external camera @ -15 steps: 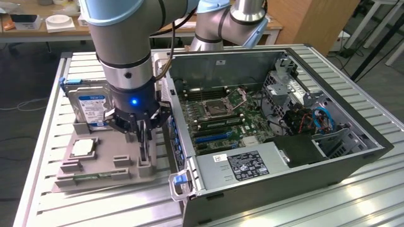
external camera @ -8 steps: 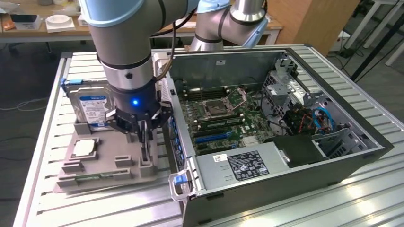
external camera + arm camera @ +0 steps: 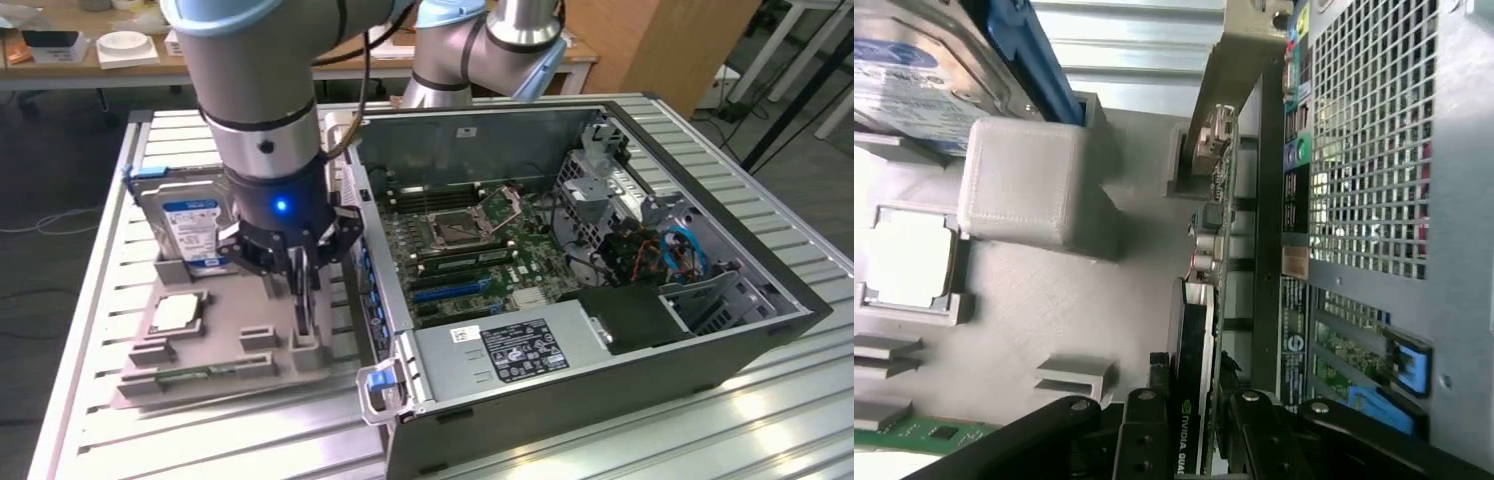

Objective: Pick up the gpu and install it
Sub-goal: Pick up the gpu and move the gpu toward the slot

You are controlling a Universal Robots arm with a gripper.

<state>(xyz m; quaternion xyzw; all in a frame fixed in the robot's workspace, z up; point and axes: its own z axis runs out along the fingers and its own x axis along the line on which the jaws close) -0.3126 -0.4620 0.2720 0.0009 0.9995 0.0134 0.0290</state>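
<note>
The gpu (image 3: 307, 315) is a thin dark card standing on edge in the grey holder tray (image 3: 227, 350), on the side nearest the computer case (image 3: 747, 335). My gripper (image 3: 296, 275) comes straight down on its top edge. In the wrist view the card (image 3: 1199, 340) runs edge-on between the black fingers (image 3: 1144, 435), which press on both of its faces, so my gripper (image 3: 1196, 425) is shut on it. Its lower end still reaches down to the tray. Inside the open case lies the motherboard (image 3: 461, 240) with blue slots (image 3: 447, 290).
In the tray stand a blue-labelled hard drive (image 3: 194, 230), a silver processor (image 3: 178, 312) and a green memory stick (image 3: 187, 378). The case's rear grille (image 3: 1364, 150) sits close beside the card. A slatted metal table (image 3: 694, 430) carries everything.
</note>
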